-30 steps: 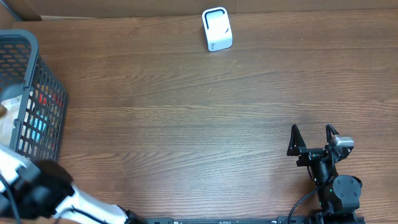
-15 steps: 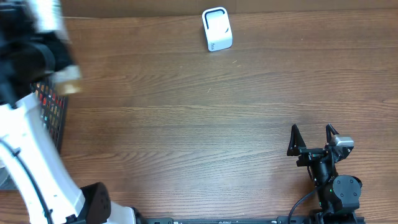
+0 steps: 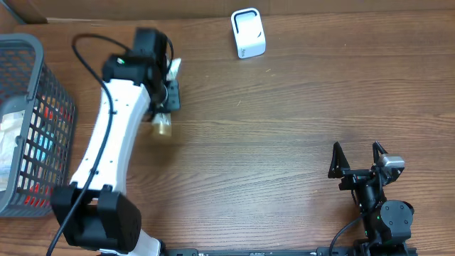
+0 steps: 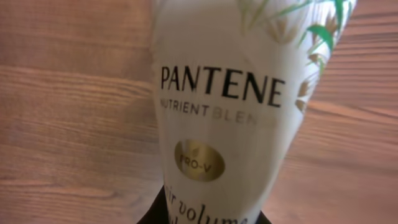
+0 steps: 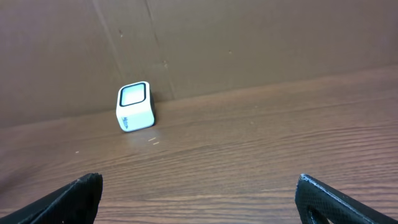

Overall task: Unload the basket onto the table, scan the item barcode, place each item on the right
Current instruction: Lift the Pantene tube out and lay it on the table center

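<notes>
The white plastic Pantene bottle (image 4: 224, 124) sits in the left gripper (image 3: 170, 96), over the brown wooden surface (image 3: 284, 128). The dark wire-mesh basket (image 3: 67, 121) stands to that gripper's left, at the surface's edge, with packets inside. The small white box-shaped scanner (image 3: 248, 33) stands to its right and farther back, just before the brown cardboard wall (image 5: 249, 43). The right gripper (image 3: 357, 158) is well apart at the near right, with the scanner far ahead of it and to its left.

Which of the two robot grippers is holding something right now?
The left gripper: shut on a white Pantene bottle with a gold cap. The right gripper stands open and empty.
</notes>
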You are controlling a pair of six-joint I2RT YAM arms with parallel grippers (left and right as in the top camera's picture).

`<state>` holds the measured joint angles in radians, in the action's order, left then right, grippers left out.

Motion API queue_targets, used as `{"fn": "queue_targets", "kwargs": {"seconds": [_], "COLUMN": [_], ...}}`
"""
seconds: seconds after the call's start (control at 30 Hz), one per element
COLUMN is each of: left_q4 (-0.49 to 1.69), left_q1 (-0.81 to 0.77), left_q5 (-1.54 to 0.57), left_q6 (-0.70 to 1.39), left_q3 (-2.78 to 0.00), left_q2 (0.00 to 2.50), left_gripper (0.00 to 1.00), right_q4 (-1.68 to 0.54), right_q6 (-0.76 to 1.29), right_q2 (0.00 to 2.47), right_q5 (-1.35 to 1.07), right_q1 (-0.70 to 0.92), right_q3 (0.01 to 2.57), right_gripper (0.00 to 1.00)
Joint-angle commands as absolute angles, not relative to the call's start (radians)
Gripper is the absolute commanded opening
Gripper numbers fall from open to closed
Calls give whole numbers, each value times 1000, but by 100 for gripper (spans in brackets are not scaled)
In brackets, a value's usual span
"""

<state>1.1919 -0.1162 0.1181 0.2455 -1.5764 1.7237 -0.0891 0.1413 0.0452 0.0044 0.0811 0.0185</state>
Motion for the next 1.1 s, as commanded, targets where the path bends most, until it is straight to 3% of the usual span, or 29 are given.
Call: {"fn": "queue_targets", "kwargs": {"seconds": [0.0, 0.37, 0.67, 1.07], "left_q4": [1059, 676, 624, 593], "left_q1": [-112, -216, -344, -357], "left_q5": [278, 239, 237, 236], "left_q6": [311, 395, 450, 494], "left_q3": [-1401, -1081, -1064, -1064], "left_q2": [1714, 1715, 1741, 1854], "left_gripper": [4, 4, 4, 4], "right_q4": [-83, -83, -84, -83], "right_q6": [138, 138, 138, 138], "right_q2": [44, 44, 44, 44], "right_q5": [7, 6, 7, 7], "right_q1": [85, 85, 85, 85], "right_q3": [8, 8, 8, 8], "right_gripper": [100, 100, 100, 100]}}
